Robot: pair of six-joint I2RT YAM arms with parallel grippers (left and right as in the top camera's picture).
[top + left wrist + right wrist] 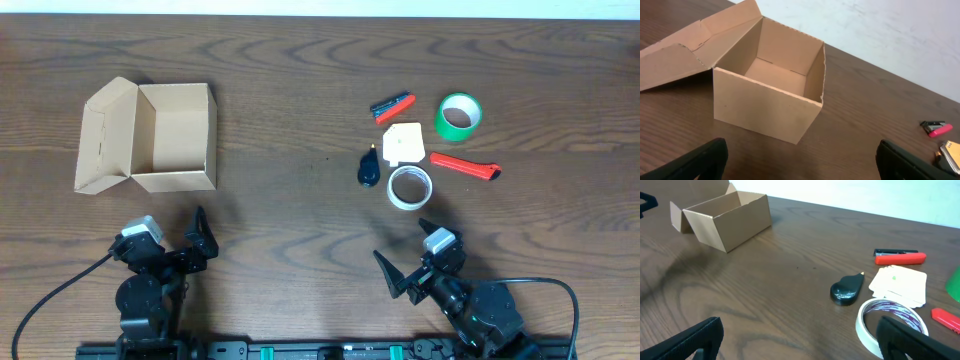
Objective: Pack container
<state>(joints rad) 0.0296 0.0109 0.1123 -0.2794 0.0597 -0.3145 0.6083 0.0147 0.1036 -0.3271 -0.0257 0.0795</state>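
Cardboard box (172,181) stands open, lid folded back for filling; left claw (800,162) and right claw (800,340) both gape empty, a white tape roll (409,187) waiting nearest the right.

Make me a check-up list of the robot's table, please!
Surface: dark wood-grain table.
Job's things: container on the left, open, lid flap folded outward, nothing seen inside.
Clutter: green tape roll, white tape roll, notepad, black teardrop item, red-and-black tool, red cutter, grouped on the right.
Grippers: left gripper open, holding nothing; right gripper open, holding nothing.
Cables: black cable by each arm's base.
Surroundings: pale wall past the far edge.
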